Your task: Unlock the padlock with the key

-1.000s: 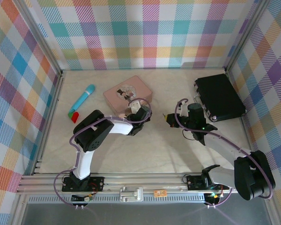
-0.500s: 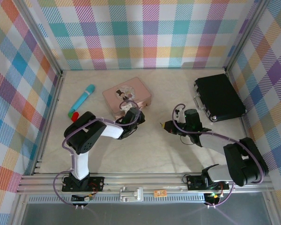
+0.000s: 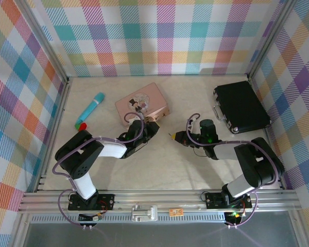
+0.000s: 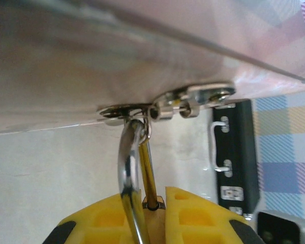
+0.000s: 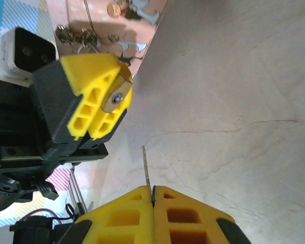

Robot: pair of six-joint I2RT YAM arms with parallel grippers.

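At pink tin (image 3: 144, 100)'s near edge, left gripper (image 4: 155, 201) clamps padlock (image 5: 117, 97) body. Right gripper (image 5: 152, 195) pinched shut on key (image 5: 145, 165), tip near padlock, not touching. Left wrist: shackle (image 4: 126, 168) through hasp (image 4: 193, 96). Right wrist: padlock's end face between 2 fingers.

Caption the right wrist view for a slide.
Right gripper pinches the key, apart from the padlock held by the left gripper at the pink tin.
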